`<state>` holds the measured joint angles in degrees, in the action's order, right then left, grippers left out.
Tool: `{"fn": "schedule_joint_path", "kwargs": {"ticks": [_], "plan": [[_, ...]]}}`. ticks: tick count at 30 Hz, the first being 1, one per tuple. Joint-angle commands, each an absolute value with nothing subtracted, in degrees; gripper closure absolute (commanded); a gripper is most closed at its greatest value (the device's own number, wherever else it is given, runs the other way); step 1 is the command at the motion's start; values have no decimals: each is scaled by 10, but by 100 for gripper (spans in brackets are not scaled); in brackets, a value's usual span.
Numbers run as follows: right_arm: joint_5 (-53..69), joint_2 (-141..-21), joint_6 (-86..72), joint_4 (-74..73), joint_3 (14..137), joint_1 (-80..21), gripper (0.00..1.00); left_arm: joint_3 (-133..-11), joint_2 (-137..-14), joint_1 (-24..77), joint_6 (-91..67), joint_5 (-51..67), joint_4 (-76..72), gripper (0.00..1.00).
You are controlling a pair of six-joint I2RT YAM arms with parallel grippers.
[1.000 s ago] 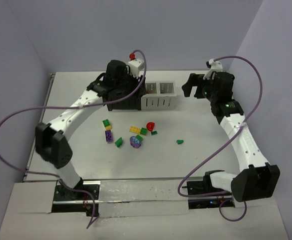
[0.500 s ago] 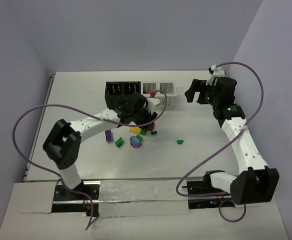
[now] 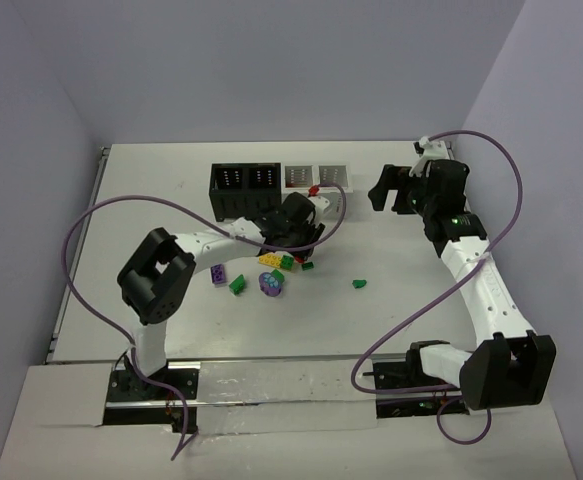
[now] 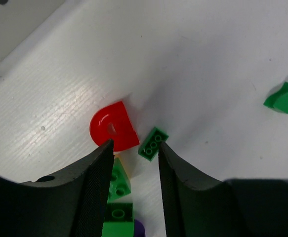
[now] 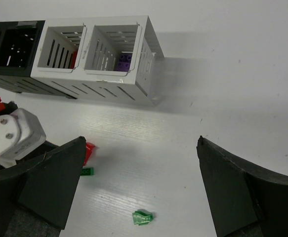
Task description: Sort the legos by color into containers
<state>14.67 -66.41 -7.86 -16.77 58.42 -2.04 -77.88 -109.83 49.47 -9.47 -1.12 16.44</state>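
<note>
Just above the red lego, left fingers gape empty; right fingers spread wide, empty.

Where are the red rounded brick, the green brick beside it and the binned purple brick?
red rounded brick [image 4: 115, 133], left wrist view, top face.
green brick [image 4: 152, 143], left wrist view, studded top.
purple brick [image 5: 124, 60], right wrist view, visible face.

A white tabletop fills the floor of the scene, matte and finely ribbed, with a few small dark specks. Pale lilac walls rise behind it and on both its sides. A thin grey rail runs along its left edge. A shiny silver strip borders its near edge.
</note>
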Motion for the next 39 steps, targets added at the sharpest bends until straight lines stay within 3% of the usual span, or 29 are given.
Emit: {"fn": "schedule_joint_path", "kwargs": {"ticks": [1,39], "plan": [[145,-650,-83,-153,578,-17,0,-830,-1127,498,-127,-43,153,54],[153,-654,-85,-143,570,-7,0,-829,-1188,510,-148,-77,181,61]]}}
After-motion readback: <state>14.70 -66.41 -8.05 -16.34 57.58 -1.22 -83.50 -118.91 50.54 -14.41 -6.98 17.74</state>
